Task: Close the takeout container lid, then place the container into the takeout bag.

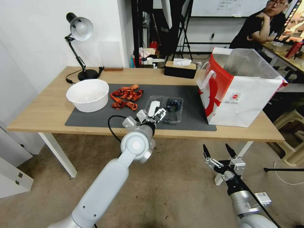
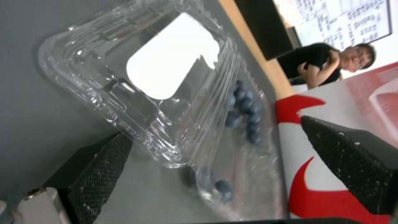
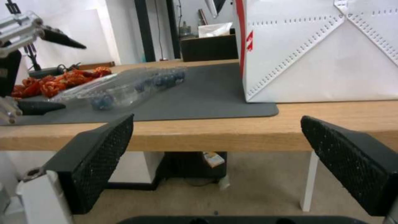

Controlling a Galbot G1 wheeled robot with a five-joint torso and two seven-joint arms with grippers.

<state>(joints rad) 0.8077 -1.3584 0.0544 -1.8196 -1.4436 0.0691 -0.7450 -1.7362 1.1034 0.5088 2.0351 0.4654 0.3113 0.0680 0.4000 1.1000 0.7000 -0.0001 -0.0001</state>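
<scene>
surface: light wood table [image 1: 47,110] with white legs, I see it standing on a beige floor [image 1: 177,190]
mat: dark grey mat [image 1: 190,95] laid flat across the table's middle, reaching close to the near edge
on mat: white bowl [image 1: 87,94] at left, red scraps [image 1: 126,96] beside it, takeout container [image 1: 166,108] lying open, takeout bag [image 1: 240,87] upright with its base overhanging the mat's right end
on bare wood: desk lamp [image 1: 80,44] at far left corner, black tissue box [image 1: 180,69] at far edge

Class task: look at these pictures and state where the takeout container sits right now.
The takeout container lies open on the dark mat, between the red scraps and the takeout bag, just beyond the left gripper.
</scene>
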